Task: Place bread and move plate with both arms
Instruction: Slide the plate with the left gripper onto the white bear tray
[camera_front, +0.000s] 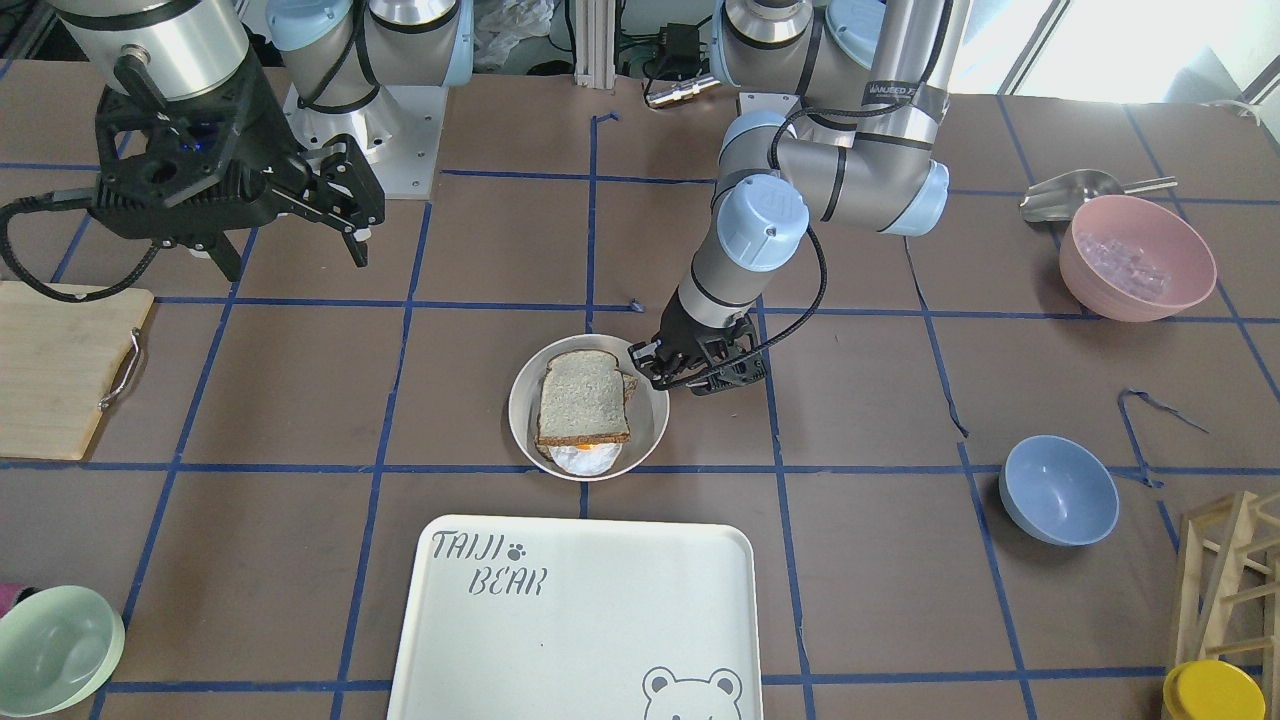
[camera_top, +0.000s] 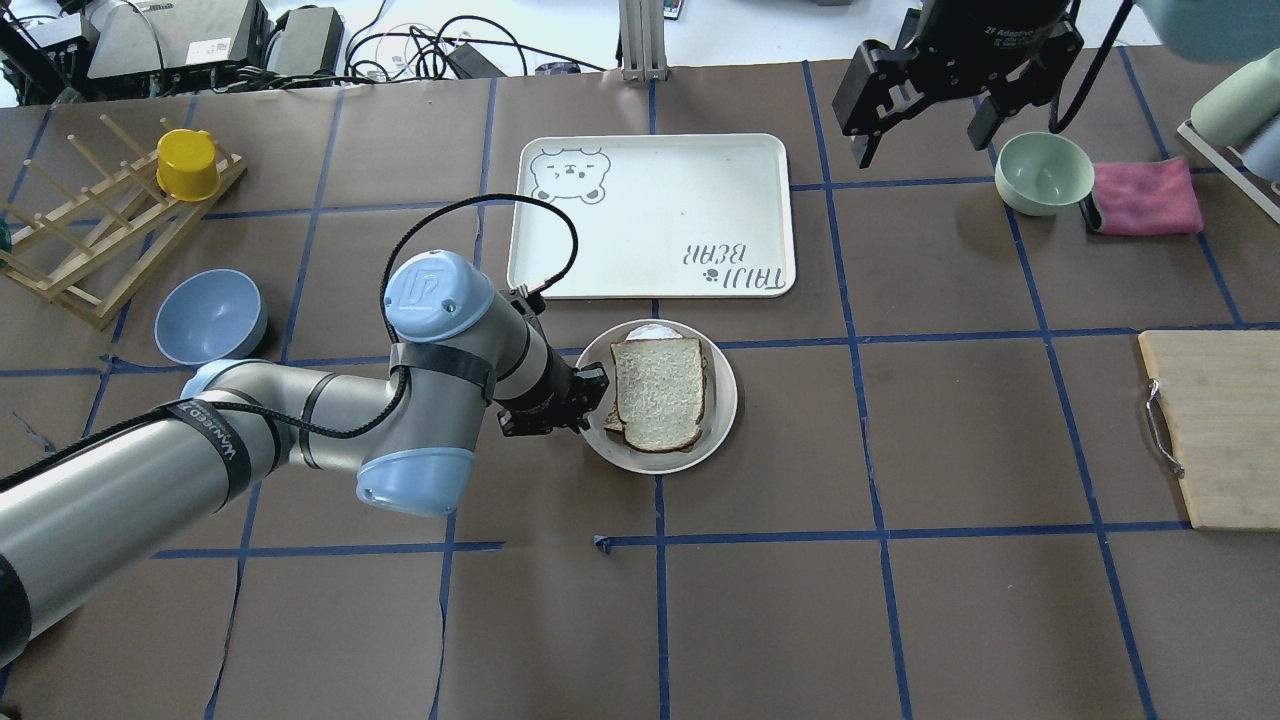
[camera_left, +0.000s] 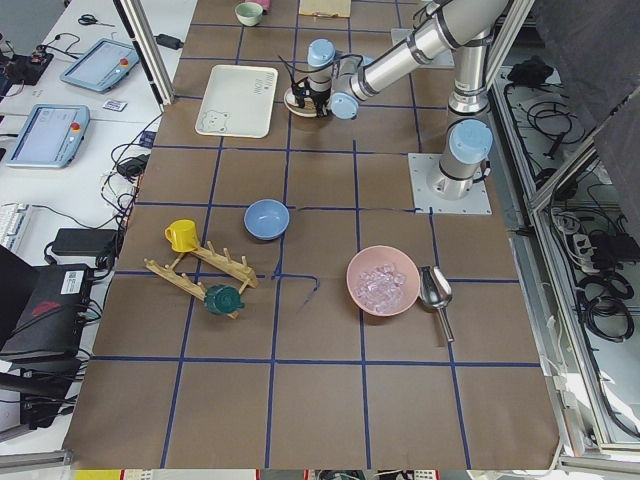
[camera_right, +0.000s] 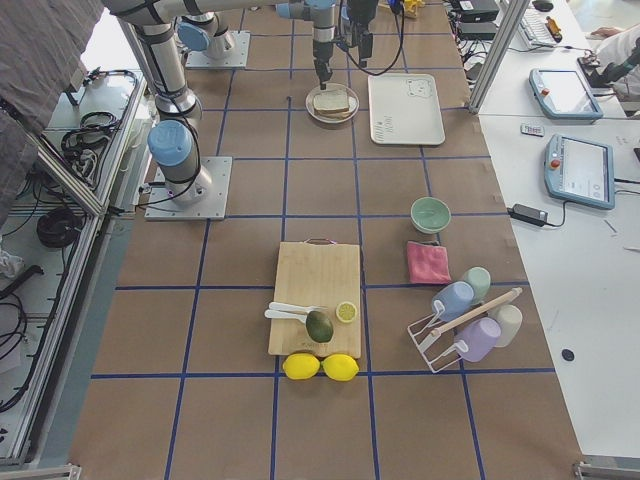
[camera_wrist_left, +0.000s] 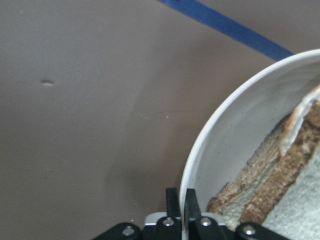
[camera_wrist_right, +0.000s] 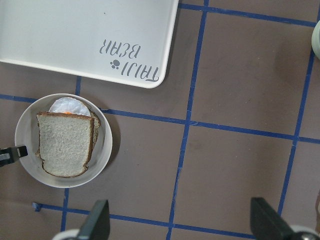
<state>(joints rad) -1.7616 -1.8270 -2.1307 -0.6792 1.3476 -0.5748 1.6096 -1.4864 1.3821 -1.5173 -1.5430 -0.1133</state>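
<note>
Bread (camera_top: 657, 392) on plate (camera_top: 723, 402) — move step. Left jaws clamp rim; right jaws agape aloft — you bring them opposite.

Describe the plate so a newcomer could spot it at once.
Find the big white TAIJI BEAR tray; the plate sits just beside its long edge, on the robot's side. It is a round, shallow cream dish holding a bread slice, its rim pinched by the left gripper, unlike the deeper, empty blue bowl and green bowl.
</note>
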